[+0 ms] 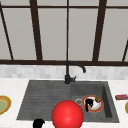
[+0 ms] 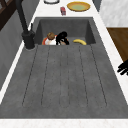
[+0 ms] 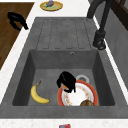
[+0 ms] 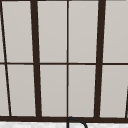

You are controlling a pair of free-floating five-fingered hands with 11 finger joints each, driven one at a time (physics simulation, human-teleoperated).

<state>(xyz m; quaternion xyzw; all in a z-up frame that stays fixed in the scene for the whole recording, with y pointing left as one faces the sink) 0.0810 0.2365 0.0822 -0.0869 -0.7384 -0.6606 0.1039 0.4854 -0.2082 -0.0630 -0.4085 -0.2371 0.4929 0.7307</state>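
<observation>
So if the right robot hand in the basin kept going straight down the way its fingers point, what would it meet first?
Most likely the red-rimmed plate: the right robot hand is over its edge, fingers curled downward, close to or touching it. Contact is unclear.

Even, flat, shadowless light throughout; soft, blurry renders with no glare.
</observation>
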